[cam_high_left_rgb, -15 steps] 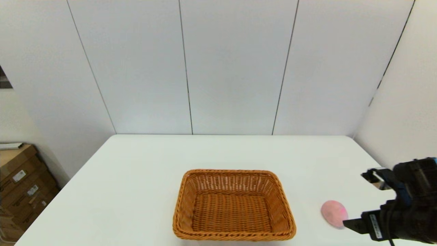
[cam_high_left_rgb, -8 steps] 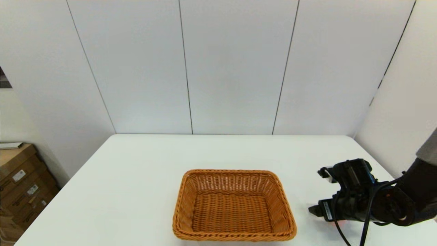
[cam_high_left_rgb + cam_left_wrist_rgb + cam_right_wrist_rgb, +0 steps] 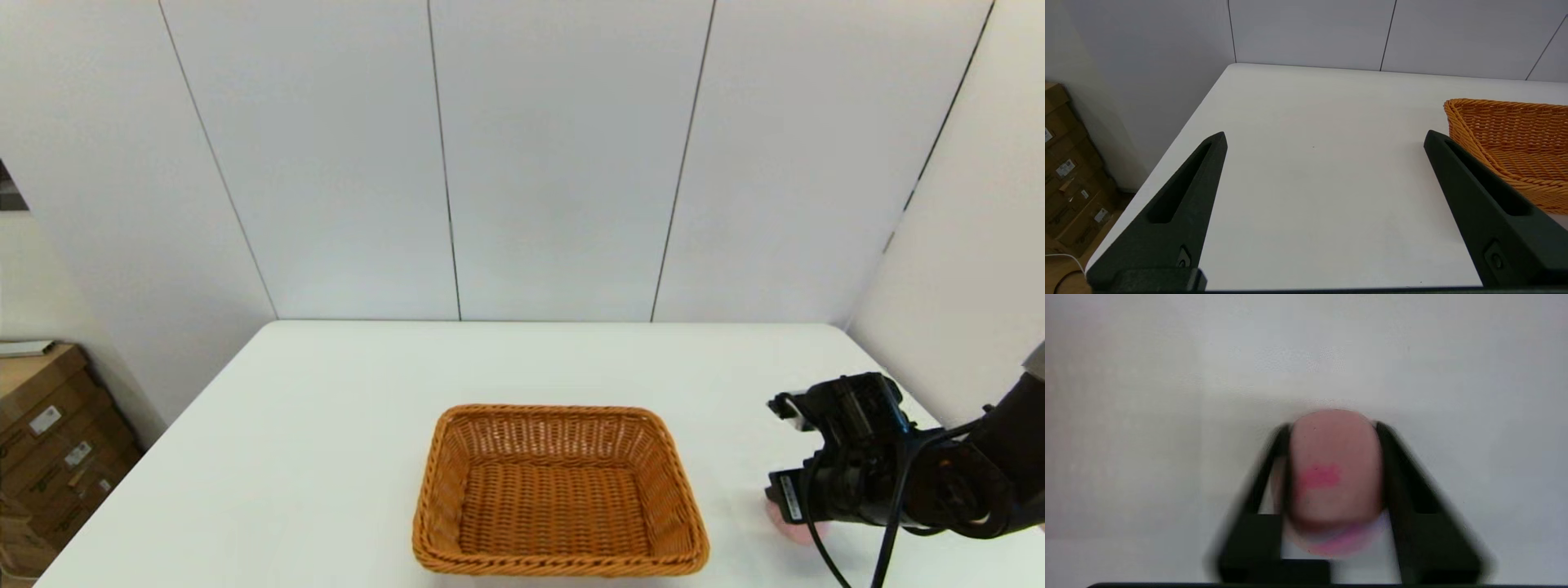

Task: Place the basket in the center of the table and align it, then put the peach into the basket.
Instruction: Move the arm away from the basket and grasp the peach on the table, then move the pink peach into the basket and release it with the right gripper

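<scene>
The orange-brown wicker basket (image 3: 558,490) stands empty near the front middle of the white table (image 3: 326,425); one corner of it (image 3: 1511,139) shows in the left wrist view. To its right lies the pale-pink peach (image 3: 1335,469), of which the head view shows only a pink sliver (image 3: 785,524) under the arm. My right gripper (image 3: 1333,426) is down over the peach, with one black finger (image 3: 1392,465) pressed on each side of it. In the head view this gripper (image 3: 796,514) sits low on the table, right of the basket. My left gripper (image 3: 1325,136) is held open and level, facing the table.
Cardboard boxes (image 3: 49,441) are stacked on the floor beyond the table's left edge. White wall panels stand behind the table and along its right side. The right arm's cable (image 3: 886,531) hangs by the wrist.
The right gripper swung in from the right edge and came down over the peach, which lay in plain sight a second ago. The basket has not moved.
</scene>
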Motion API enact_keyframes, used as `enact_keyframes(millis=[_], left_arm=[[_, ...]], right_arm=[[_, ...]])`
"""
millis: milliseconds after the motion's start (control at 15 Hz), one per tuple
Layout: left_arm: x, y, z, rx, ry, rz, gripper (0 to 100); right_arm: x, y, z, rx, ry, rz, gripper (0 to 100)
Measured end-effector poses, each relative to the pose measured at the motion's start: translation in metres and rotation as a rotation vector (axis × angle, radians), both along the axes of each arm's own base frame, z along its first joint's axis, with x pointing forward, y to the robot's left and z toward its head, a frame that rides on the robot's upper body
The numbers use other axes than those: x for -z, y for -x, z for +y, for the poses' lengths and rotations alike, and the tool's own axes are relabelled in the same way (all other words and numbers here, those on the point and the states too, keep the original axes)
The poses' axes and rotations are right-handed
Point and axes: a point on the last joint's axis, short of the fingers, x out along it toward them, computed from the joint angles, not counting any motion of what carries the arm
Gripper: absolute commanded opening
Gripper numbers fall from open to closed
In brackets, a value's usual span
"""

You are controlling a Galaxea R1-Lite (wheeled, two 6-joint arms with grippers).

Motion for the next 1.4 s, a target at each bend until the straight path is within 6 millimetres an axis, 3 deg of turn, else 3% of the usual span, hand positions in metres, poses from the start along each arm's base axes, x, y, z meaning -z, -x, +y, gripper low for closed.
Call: enact_keyframes(millis=[533,667,1000,1267,1333,1400], left_arm=[[0.0,0.0,0.0,0.0,0.0,0.0,100],[0.0,0.0,0.0,0.0,-0.001,-0.001,100],[0.0,0.0,0.0,0.0,-0.001,-0.001,100],[0.0,0.0,0.0,0.0,-0.001,0.0,100],[0.0,0.0,0.0,0.0,0.0,0.0,100],[0.0,0.0,0.0,0.0,0.0,-0.001,100]], right_arm=[[-0.046,0.018,0.002,-0.006,-0.029,-0.115,0],[-0.069,0.022,0.023,-0.057,-0.069,-0.206,0],[-0.121,0.04,0.103,-0.283,-0.219,-0.302,0],[-0.118,0.049,0.148,-0.396,-0.251,-0.232,0],[-0.113,0.051,0.154,-0.417,-0.243,-0.212,100],[-0.109,0.053,0.16,-0.434,-0.237,-0.196,100]])
